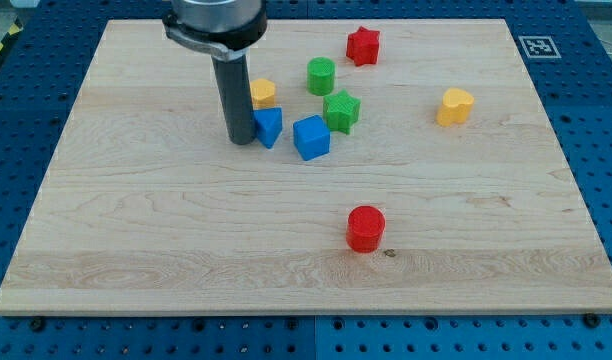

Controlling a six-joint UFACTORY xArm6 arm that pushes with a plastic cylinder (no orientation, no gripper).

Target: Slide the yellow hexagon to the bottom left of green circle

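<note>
The yellow hexagon [263, 94] lies on the wooden board [166, 240], left of the green circle [321, 76] and slightly lower in the view. The rod partly hides the hexagon's left side. My tip [240, 139] rests on the board just below and left of the hexagon, touching or nearly touching the left side of the blue triangular block [269, 127].
A blue cube [311, 138] and a green star [341, 111] sit right of the tip. A red star [363, 45] is at the view's top, a yellow heart [454, 105] at the right, and a red cylinder [366, 228] lower down.
</note>
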